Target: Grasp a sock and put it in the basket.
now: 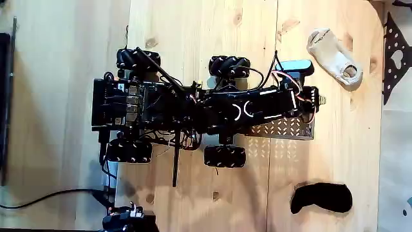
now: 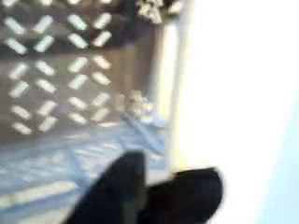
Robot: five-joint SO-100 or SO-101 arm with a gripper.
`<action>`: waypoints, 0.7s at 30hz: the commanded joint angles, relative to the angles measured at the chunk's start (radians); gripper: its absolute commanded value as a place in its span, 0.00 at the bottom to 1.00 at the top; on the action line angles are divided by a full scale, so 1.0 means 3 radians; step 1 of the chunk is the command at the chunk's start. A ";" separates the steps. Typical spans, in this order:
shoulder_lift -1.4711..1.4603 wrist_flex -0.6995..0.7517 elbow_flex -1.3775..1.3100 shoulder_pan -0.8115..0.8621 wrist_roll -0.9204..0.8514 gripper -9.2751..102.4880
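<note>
The cream-white sock (image 1: 333, 57) lies flat on the wooden table at the top right of the fixed view, cuff hole toward the lower right. The basket (image 1: 280, 129), a black perforated tray, is mounted at the right end of the wheeled chassis. My arm lies folded over the chassis and my gripper (image 1: 310, 98) sits above the basket's right end, well short of the sock. In the blurred wrist view the dark fingers (image 2: 121, 191) hang over the slotted basket floor (image 2: 56, 84). The jaws are part open with nothing between them.
A black sock (image 1: 322, 197) lies at the bottom right of the fixed view. The chassis rides on mecanum wheels (image 1: 226, 66), and a cable (image 1: 45, 195) trails off to the lower left. A dark patterned mat (image 1: 398, 58) borders the table's right edge.
</note>
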 commanded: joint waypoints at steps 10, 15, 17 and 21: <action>-0.0593 0.0716 -0.1641 -0.0808 0.0138 0.30; -0.0905 0.1043 -0.2240 -0.1064 0.0159 0.30; -0.1074 0.1202 -0.2531 -0.1156 0.0164 0.30; -0.1335 0.1329 -0.2915 -0.1263 0.0256 0.30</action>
